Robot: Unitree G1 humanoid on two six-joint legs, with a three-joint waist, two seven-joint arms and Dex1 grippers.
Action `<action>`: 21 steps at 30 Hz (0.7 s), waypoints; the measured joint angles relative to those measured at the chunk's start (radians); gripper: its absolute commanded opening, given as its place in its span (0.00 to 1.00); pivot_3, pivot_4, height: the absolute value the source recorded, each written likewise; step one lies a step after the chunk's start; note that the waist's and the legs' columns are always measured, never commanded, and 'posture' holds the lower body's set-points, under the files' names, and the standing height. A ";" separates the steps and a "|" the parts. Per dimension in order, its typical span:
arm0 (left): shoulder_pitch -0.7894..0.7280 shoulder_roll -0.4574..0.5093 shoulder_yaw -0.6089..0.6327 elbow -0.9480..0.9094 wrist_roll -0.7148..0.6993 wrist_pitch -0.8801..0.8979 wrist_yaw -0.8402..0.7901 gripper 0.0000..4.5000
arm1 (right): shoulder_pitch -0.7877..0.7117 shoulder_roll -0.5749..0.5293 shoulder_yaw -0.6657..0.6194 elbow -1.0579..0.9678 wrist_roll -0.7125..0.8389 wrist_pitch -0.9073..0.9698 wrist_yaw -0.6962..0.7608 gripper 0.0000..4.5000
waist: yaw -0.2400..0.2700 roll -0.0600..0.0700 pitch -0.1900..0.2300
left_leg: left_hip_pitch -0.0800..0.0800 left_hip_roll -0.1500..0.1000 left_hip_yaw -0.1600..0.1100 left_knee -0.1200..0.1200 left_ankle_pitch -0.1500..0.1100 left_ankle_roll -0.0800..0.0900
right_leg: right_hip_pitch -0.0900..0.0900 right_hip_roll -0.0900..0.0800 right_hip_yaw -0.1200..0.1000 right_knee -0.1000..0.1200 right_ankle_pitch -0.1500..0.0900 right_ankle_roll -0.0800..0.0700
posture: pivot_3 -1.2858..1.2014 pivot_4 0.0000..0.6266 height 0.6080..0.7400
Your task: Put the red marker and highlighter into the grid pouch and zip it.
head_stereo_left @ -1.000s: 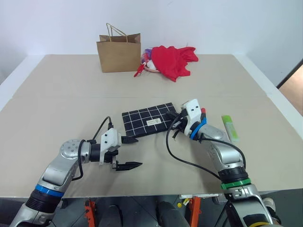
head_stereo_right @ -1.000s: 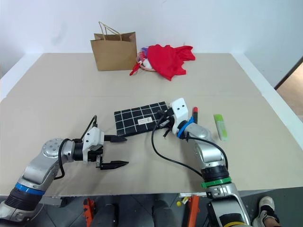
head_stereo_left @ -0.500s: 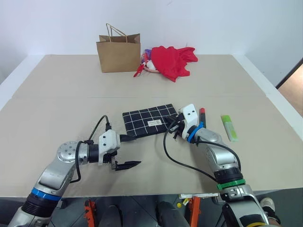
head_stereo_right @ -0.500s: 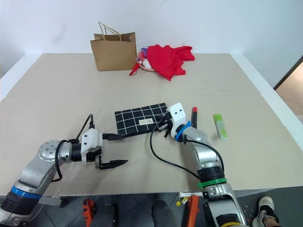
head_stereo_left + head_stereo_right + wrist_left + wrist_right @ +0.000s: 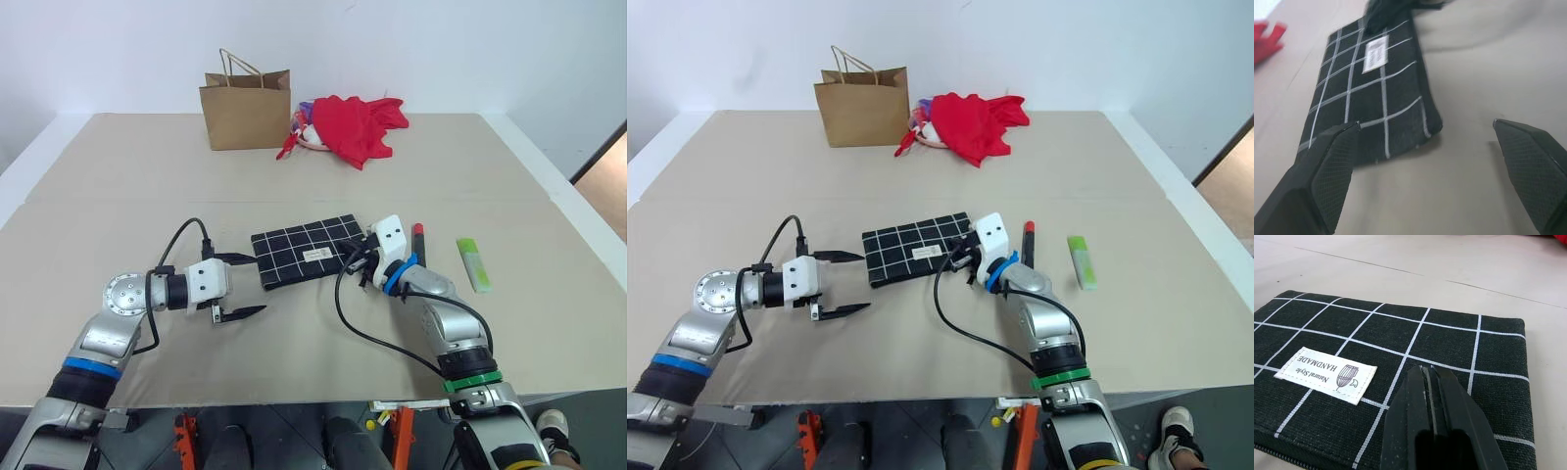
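Note:
The grid pouch (image 5: 304, 251) lies flat in the middle of the table, black with white lines and a small white label (image 5: 1326, 374). My right gripper (image 5: 1426, 374) is shut and rests over the pouch's right end, with nothing visible between its fingers. Just right of that wrist lies the slim red marker (image 5: 418, 240), and further right the light-green highlighter (image 5: 474, 264). My left gripper (image 5: 253, 286) is open at the pouch's left end. One finger (image 5: 1327, 166) sits by the pouch's edge and the other over bare table.
A brown paper bag (image 5: 247, 108) stands at the back of the table, with a red cloth bundle (image 5: 355, 125) beside it on the right. A black cable (image 5: 367, 328) loops from my right wrist across the table in front of the pouch.
My left gripper has moved away from the table's front edge towards the pouch's left end and rolled, so one finger is now by that end and the other over bare table. The right gripper and pouch have stayed put.

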 measured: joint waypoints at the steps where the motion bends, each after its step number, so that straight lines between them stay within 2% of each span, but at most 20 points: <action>1: -0.017 -0.012 -0.007 0.023 0.013 -0.029 0.000 1.00 | 0.000 0.000 0.000 -0.001 0.000 0.001 -0.001 0.01 | 0.000 0.000 0.000 | 0.000 0.000 0.000 0.000 0.000 0.000 | 0.000 0.000 0.000 0.000 0.000 0.000 | 0.52 0.24 1.00; 10: -0.209 -0.088 -0.069 0.253 0.106 -0.190 0.012 1.00 | 0.007 -0.005 -0.003 -0.035 0.000 0.012 -0.006 0.01 | 0.001 0.000 0.000 | -0.003 0.000 -0.004 0.000 0.000 0.000 | 0.000 0.001 -0.003 0.000 0.000 0.000 | 0.52 0.24 1.00; 16: -0.274 -0.105 -0.078 0.407 0.129 -0.254 0.009 1.00 | 0.012 -0.008 -0.005 -0.050 0.000 0.021 -0.015 0.01 | -0.001 0.001 0.000 | -0.003 0.000 -0.006 -0.001 0.000 0.000 | -0.001 0.001 -0.005 0.001 -0.001 -0.001 | 0.52 0.24 1.00; 18: -0.298 -0.114 -0.080 0.447 0.134 -0.271 0.005 0.89 | 0.012 -0.008 -0.005 -0.053 0.000 0.026 -0.020 0.00 | 0.001 0.001 0.000 | -0.003 0.000 -0.007 -0.001 0.000 0.000 | 0.000 0.001 -0.005 0.001 -0.001 -0.001 | 0.52 0.24 1.00; 21: -0.310 -0.123 -0.085 0.498 0.139 -0.285 -0.014 0.63 | 0.020 -0.009 -0.005 -0.069 0.000 0.031 -0.025 0.00 | 0.000 0.001 0.000 | -0.002 0.000 -0.007 -0.001 0.000 0.000 | 0.000 0.001 -0.005 0.001 -0.001 0.000 | 0.52 0.24 1.00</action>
